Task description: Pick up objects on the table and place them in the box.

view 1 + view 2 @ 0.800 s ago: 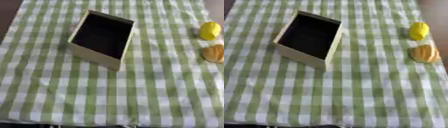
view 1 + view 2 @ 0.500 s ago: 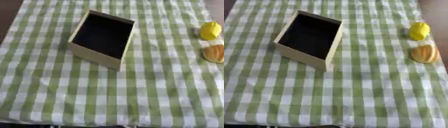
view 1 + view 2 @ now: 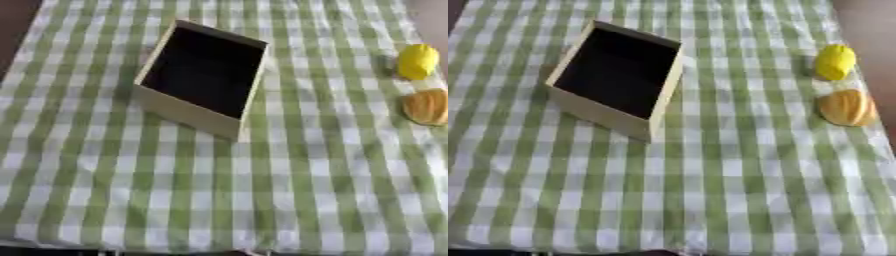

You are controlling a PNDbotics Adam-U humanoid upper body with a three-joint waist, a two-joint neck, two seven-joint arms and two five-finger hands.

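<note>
An open box sits on a cloth-covered table, left of centre and toward the far side, turned askew to the table's edges. Well apart from it, near the table's right edge, lie two rounded objects: a lemon-like fruit farther back, and a bread roll just in front of it, close beside but apart. Nothing shows inside the box.

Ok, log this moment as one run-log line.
box: open, empty | yellow object, orange object: on cloth, right of box, unpicked | hands: out of view
</note>
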